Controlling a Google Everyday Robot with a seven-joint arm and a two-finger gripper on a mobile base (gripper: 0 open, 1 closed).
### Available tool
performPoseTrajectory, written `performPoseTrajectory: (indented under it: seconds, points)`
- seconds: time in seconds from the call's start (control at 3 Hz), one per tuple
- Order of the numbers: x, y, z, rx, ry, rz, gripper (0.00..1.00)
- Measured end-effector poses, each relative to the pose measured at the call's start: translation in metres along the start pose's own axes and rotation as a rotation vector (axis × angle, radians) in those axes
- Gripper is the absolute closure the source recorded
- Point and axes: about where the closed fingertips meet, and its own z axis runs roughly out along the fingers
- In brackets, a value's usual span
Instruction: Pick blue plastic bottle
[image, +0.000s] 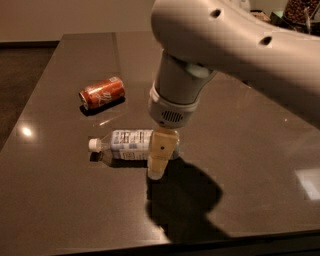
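The blue plastic bottle (126, 145) lies on its side on the dark table (60, 200), white cap pointing left, pale checked label facing up. My gripper (159, 159) hangs from the big white arm directly over the bottle's right end, its cream finger (161, 152) covering the bottle's base. The orange-red soda can (102, 92) lies on its side up and to the left of the bottle.
The arm (235, 50) fills the upper right and hides the table behind it, including where the apple was. Dark objects (300, 12) stand at the far right corner. The table's front edge runs along the bottom.
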Motion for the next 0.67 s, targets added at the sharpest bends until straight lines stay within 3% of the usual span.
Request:
performPoseTrajectory:
  seconds: [0.33,0.67]
  points:
    - [-0.0128,0.0067,0.014,-0.018,0.024,-0.007,0.15]
    - [-0.0188,0.0086,0.0182,-0.027,0.037,-0.007,0.38]
